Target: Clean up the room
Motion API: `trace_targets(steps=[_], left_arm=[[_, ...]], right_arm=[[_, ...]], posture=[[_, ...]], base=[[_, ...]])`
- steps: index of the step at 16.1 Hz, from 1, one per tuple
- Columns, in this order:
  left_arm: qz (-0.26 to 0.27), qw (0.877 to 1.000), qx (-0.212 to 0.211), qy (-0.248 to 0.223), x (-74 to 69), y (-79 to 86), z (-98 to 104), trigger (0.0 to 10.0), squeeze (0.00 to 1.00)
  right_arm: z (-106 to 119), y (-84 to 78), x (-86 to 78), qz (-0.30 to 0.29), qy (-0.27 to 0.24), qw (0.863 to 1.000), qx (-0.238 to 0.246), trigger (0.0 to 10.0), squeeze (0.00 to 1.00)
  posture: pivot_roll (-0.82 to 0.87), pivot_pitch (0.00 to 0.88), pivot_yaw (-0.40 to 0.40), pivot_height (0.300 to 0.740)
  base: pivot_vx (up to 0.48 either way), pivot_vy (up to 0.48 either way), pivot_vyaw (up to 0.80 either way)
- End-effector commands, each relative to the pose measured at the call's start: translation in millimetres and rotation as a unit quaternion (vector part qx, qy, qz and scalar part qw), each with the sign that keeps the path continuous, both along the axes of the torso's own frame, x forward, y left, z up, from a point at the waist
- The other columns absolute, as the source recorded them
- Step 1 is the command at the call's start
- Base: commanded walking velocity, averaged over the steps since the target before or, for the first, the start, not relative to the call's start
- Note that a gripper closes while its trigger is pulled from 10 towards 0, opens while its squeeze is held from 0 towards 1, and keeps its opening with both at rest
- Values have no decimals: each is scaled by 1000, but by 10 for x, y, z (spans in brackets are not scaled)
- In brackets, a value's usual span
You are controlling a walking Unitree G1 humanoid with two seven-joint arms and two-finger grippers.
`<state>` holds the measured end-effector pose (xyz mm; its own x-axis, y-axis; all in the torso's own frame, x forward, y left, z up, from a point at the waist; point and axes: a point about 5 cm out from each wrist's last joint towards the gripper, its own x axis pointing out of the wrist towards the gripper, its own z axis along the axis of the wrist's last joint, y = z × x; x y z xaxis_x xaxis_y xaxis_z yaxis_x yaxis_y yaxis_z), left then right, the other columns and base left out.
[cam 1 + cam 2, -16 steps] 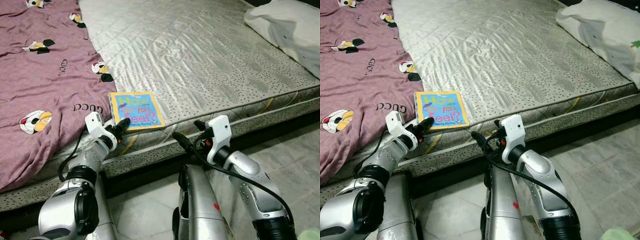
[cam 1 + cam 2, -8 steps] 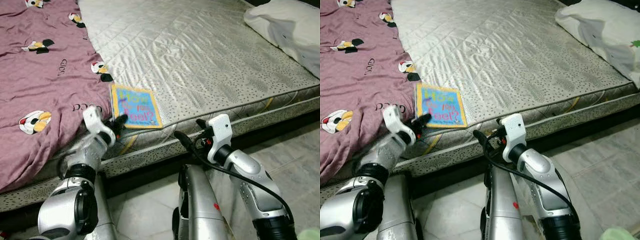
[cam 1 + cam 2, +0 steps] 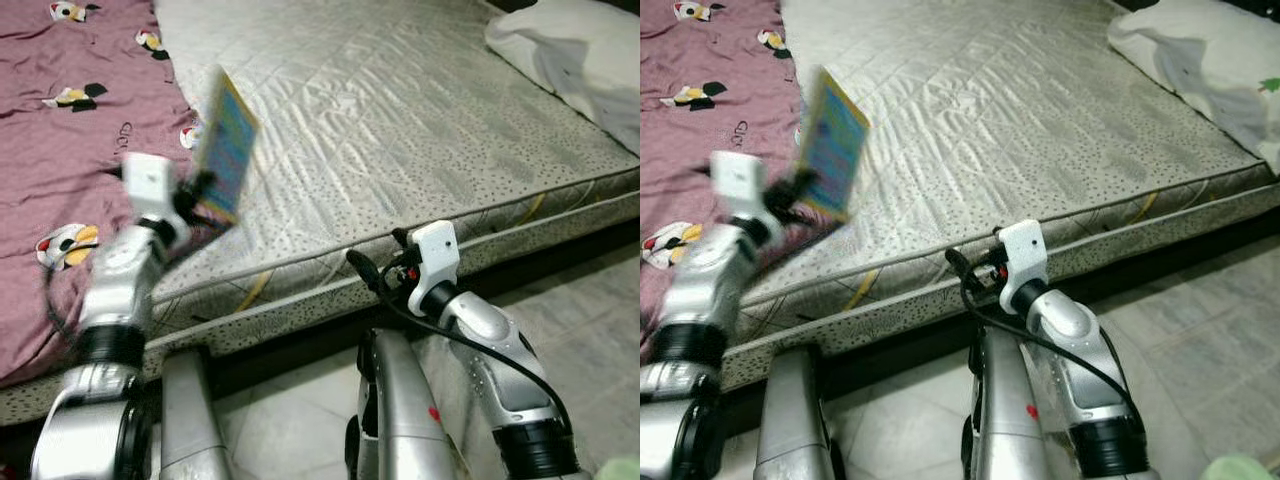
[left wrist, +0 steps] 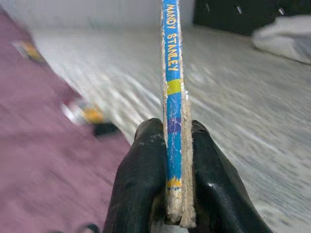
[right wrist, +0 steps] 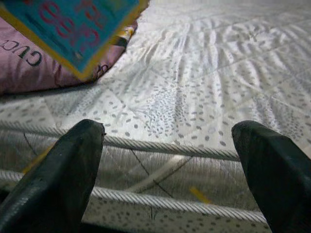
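Observation:
A thin blue picture book (image 3: 226, 143) with a yellow border hangs tilted above the mattress (image 3: 400, 120), clear of its surface. My left gripper (image 3: 190, 192) is shut on its lower corner; in the left wrist view both black fingers (image 4: 141, 184) clamp the book's blue spine (image 4: 171, 87). My right gripper (image 3: 385, 268) stands open just in front of the mattress edge, nothing between its fingers (image 5: 63, 179). From the right wrist view the book's cover (image 5: 73, 24) shows above the bed.
A purple blanket (image 3: 70, 130) with cartoon prints covers the bed's left part. A white pillow (image 3: 580, 50) lies at the far right. Grey tiled floor (image 3: 590, 320) runs along the bed's near side.
My left gripper has lifted the book off the mattress and swung it up and left, from flat to steeply tilted. The right gripper has barely moved.

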<state>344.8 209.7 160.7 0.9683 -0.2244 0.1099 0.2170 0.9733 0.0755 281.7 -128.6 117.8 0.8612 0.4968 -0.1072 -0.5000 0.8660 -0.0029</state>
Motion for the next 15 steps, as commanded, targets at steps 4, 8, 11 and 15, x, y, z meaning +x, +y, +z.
trace_targets(steps=[4, 8, 11, 15], left_arm=[[76, 990, 10, -116, -333, -71, 385, 0, 0], [125, 984, 53, -114, -690, -74, 300, 3294, 0], [172, 979, 65, -86, -875, -16, 135, 10000, 0], [213, 973, 65, -65, -950, 37, 88, 10000, 0]], right_arm=[[5, -56, 24, -38, -20, 999, -6, 10000, 0], [31, -40, 115, -56, -29, 998, 18, 10000, 0], [42, 0, 134, -55, -30, 998, 26, 10000, 0], [53, -14, 178, -67, -28, 997, 38, 10000, 0]], posture=[[-32, 0, -22, 469], [1, 0, -27, 469], [15, 0, -33, 502], [17, 0, -31, 550]], base=[[0, 0, 0], [0, 0, 0], [0, 0, 0], [0, 0, 0]])
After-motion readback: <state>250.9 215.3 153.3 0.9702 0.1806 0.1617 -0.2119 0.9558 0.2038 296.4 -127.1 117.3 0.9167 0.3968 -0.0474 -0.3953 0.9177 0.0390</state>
